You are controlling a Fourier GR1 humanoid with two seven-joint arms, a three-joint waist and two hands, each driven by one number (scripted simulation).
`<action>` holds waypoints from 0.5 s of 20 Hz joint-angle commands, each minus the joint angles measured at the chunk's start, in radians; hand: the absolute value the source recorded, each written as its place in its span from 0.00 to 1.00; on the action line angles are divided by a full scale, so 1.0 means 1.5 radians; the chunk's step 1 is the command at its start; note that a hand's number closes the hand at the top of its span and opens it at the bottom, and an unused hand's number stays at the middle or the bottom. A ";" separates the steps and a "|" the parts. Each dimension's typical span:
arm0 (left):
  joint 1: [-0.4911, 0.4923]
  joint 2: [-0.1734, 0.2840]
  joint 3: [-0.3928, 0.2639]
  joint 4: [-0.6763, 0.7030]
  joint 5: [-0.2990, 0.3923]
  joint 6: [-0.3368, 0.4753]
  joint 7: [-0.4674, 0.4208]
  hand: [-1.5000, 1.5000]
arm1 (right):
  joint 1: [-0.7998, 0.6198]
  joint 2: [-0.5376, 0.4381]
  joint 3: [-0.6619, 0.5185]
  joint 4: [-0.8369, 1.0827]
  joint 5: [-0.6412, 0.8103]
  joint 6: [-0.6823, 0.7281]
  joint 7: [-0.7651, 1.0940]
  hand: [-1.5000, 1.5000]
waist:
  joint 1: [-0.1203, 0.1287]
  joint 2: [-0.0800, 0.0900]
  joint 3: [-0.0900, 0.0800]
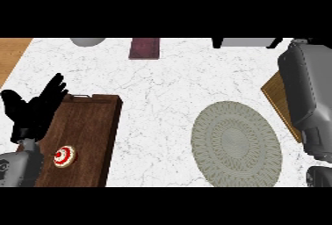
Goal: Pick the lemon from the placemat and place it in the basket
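Closest to the camera, at the right edge of the frame, the grey right forearm (310, 96) runs from top to bottom and leaves the picture low on the right; its hand is out of view, so whether those fingers are released or clenched on something cannot be told. At the lower left the left hand (34, 110) rests black and upright over the left edge of a dark wooden tray (88, 127), its fingers (55, 88) straight and spread, grasping nothing. On the near end of that tray lies a small round red-and-white object (64, 156), just right of the left wrist. Right of centre, the round woven placemat (236, 143) lies bare on the white marble surface (162, 79); no lemon shows on it, nor anywhere else in the frame. A wood-toned piece (280, 103) that may be the basket's rim pokes out from beneath the right forearm, mostly hidden. Farther off, along the top, sit a grey round object (88, 41), a dark red rectangular item (144, 48) and a dark-legged grey thing (246, 42). Judging by the bare mat, the pick seems done; the lemon is probably in the unseen right hand or already behind the forearm, and whether the placing remains cannot be settled from here.
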 commanded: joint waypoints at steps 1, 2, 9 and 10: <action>0.028 -0.021 -0.011 -0.015 -0.013 0.012 -0.016 0.50 | 0.062 -0.006 -0.012 -0.045 -0.043 -0.018 0.004 1.00 | -0.002 -0.001 0.000; -0.009 0.005 0.004 -0.020 0.002 0.005 0.021 0.50 | 0.055 -0.031 -0.028 -0.031 0.071 -0.082 0.136 1.00 | 0.001 0.002 0.000; -0.002 0.005 0.011 0.030 0.006 -0.024 -0.023 0.50 | 0.105 -0.024 -0.064 -0.074 -0.025 -0.048 0.024 0.00 | -0.001 0.000 0.000; -0.001 -0.024 -0.018 -0.010 -0.021 0.012 -0.003 0.50 | 0.112 -0.034 -0.072 -0.046 -0.059 -0.092 -0.013 0.00 | 0.002 0.001 0.000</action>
